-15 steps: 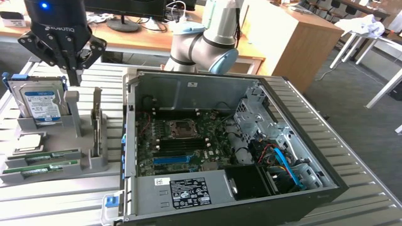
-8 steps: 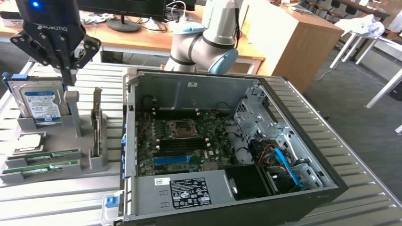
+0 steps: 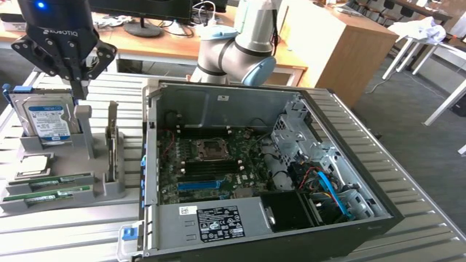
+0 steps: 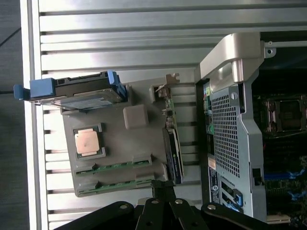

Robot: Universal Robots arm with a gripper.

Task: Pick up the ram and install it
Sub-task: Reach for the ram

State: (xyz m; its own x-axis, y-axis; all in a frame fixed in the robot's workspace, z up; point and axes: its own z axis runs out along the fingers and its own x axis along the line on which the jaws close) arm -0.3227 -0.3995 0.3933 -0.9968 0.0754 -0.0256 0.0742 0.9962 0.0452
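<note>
Exterior view: gripper (image 3: pixel 75 82) hangs over the holder (image 3: pixel 109 188) at the view's left, above the drive (image 3: pixel 49 121). Jaws pressed together, nothing in them. The ram (image 3: pixel 51 194) stands on edge in the holder's front slot, with a second stick (image 3: pixel 54 182) in the slot just behind it. I can't tell which of the two is meant. Both are well apart from the jaw tips. The card (image 3: pixel 113 147) stands on edge on the side toward the case (image 3: pixel 291 232). The case is open, board (image 3: pixel 211 164) exposed. Everything sits on the slatted bench (image 3: pixel 73 229).

Wrist view: looking straight down on the holder (image 4: pixel 129 143). Ram (image 4: pixel 115 166) and second stick (image 4: pixel 112 185) show as thin green strips side by side, the loose CPU (image 4: pixel 87 143) near them, the drive (image 4: pixel 84 88) at the far end. Gripper (image 4: pixel 163 189) has its tips together, near the sticks' card-side ends and the card (image 4: pixel 172 143).

My read: pick step, approach only, no grasp yet and nothing installed. The pick calls for spread jaws, centred over one stick and squared across its thin faces, clear of the card.
</note>
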